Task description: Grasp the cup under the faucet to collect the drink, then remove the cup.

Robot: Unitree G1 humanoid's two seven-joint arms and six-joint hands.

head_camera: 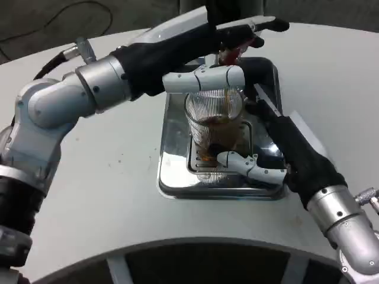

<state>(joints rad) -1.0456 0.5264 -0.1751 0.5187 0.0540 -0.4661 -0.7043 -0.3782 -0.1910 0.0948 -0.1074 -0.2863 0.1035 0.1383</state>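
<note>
the right hand has its fingers spread open around the clear ribbed plastic cup in the middle of the frame. brown drink sits in the cup. the left hand presses the red faucet lever at the top. under the cup is a shiny metal drip tray on the white table.

No text, label, brand, number or sign can be read here: not on the ribbed clear cup, nor on the shiny metal drip tray beneath it, nor on the white table around the tray.
</note>
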